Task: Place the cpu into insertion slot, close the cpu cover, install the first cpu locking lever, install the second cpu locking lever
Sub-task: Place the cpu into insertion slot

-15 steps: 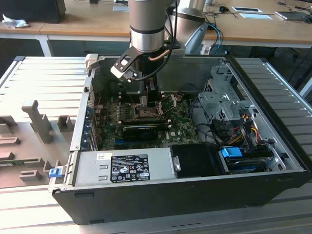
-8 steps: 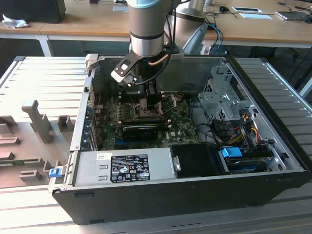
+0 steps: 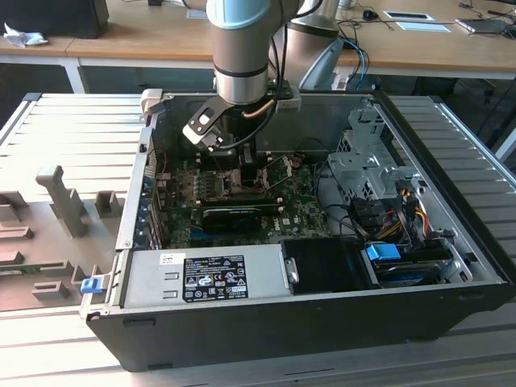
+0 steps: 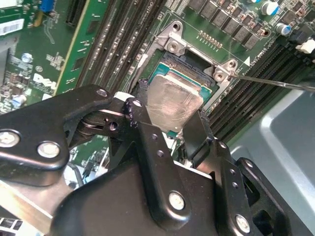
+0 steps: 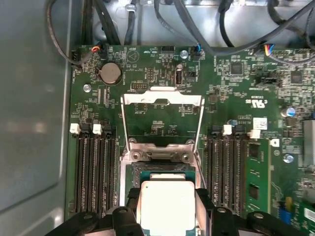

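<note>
Open case (image 3: 282, 330) lies on its side on a slatted metal table (image 3: 64, 137). Inside it: green board (image 3: 294, 189), grey supply box (image 3: 201, 278) along the near wall, drive cage (image 3: 363, 161) toward the exterior view's right, loose cables by the cage. Arm comes down into the case over the board.

Slot (image 5: 162, 169) sits in the board between two banks of memory sockets (image 5: 96, 172). Cover (image 5: 162, 97) is swung open away from the slot, and the board shows through its window. A thin metal rod (image 4: 275, 82) runs out from one slot corner.

Gripper (image 4: 170, 118) is closed on the cpu (image 4: 174, 101), with a black finger (image 4: 140, 118) on one edge and its partner on the opposite edge. The cpu lies directly over the slot with its metal top up, roughly level. It is slightly oblong, so it has a long axis. In the first wrist view its edges run parallel to the slot rim. A pale green edge shows on the side away from the gripper. Cannot tell whether it is seated or just above the contacts.

Room: wooden desks (image 3: 145, 40) behind the table, with cables and papers on them.
</note>
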### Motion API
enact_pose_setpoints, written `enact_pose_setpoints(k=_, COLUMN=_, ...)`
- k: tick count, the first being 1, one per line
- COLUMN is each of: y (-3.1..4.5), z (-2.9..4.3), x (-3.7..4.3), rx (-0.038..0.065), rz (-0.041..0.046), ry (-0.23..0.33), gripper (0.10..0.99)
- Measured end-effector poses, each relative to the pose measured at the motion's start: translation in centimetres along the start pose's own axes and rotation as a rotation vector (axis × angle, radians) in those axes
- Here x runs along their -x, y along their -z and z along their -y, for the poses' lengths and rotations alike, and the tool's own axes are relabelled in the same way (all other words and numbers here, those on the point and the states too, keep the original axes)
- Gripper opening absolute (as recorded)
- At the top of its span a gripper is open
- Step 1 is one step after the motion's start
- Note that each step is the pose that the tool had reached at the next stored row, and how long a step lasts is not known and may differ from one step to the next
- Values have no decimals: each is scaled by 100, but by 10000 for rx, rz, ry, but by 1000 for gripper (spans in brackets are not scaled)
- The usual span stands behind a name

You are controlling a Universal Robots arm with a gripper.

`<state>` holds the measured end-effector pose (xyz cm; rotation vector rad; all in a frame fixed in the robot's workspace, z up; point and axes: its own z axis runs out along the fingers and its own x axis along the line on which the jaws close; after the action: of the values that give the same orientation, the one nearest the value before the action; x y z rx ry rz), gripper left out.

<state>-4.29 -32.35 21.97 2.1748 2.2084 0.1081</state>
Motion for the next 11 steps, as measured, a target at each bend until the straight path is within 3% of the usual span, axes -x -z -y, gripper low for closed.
enact_pose_setpoints(k=11, y=-161, z=27, x=-59, rx=2, rz=16, ry=-156, gripper=525)
